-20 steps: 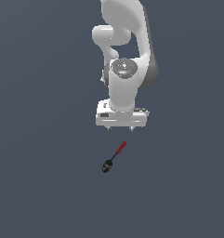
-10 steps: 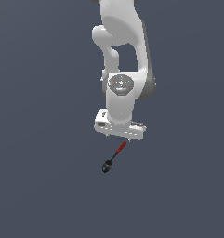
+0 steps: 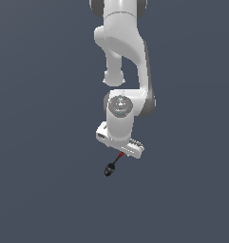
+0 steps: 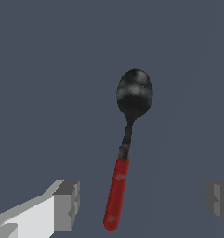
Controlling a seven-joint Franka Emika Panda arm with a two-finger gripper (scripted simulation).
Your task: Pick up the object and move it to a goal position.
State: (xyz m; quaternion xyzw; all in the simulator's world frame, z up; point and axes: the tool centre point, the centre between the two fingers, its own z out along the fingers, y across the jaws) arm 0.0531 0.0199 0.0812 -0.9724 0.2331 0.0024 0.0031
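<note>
Since the earlier exterior frames the arm has been lowered and swung, so that the gripper (image 3: 119, 153) is now seen directly over the red end of the spoon (image 3: 111, 166), where a clear gap was seen before; the spoon itself has kept its place and slant on the floor. Exterior view: a white jointed arm (image 3: 125, 57) is seen descending from the top edge, its hand tilted, with the lower corner toward the exterior view's right. The spoon is lain flat on the plain dark grey-blue ground (image 3: 40, 190), black rounded head nearest the camera and toward the exterior view's left, thin dark shaft rising to a short red stretch that is partly hidden under the hand. Fingers cannot be made out from this side, and whether anything touches the spoon cannot be told here. Wrist view: the spoon (image 4: 125, 153) is shown whole, with a glossy black oval bowl mottled by pale highlights, a narrow dark neck, then a bright red rounded handle taking up roughly half the length. Two grey finger pads (image 4: 67, 205) are seen spread wide, one on either side of the handle end, both well apart from it; the gripper (image 4: 143, 202) is thus held agape and nothing is pinched. The handle end is placed between the pads, nearer the white-backed one. No containers are seen in either view; only bare ground is seen around the spoon.
</note>
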